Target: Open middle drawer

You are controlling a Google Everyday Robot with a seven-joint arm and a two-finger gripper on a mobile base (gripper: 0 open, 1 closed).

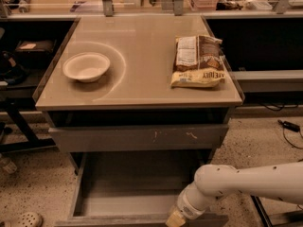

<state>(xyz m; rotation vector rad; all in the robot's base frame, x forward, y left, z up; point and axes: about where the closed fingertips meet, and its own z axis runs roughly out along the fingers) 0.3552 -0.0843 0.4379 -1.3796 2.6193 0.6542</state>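
The middle drawer (128,186) is pulled well out toward me, below the scratched grey drawer front (137,137). Its grey inside shows, with nothing visible in it, and its plain front edge (113,220) lies at the bottom of the view. My gripper (175,219), at the end of the white arm (246,181), is at the right part of that front edge, partly cut off by the bottom of the view.
On the cabinet top (142,84) sit a white bowl (86,66) at the left and a snack bag (198,60) at the right. Dark shelving stands on both sides, cables lie on the speckled floor at the right, and a shoe (29,219) lies at the bottom left.
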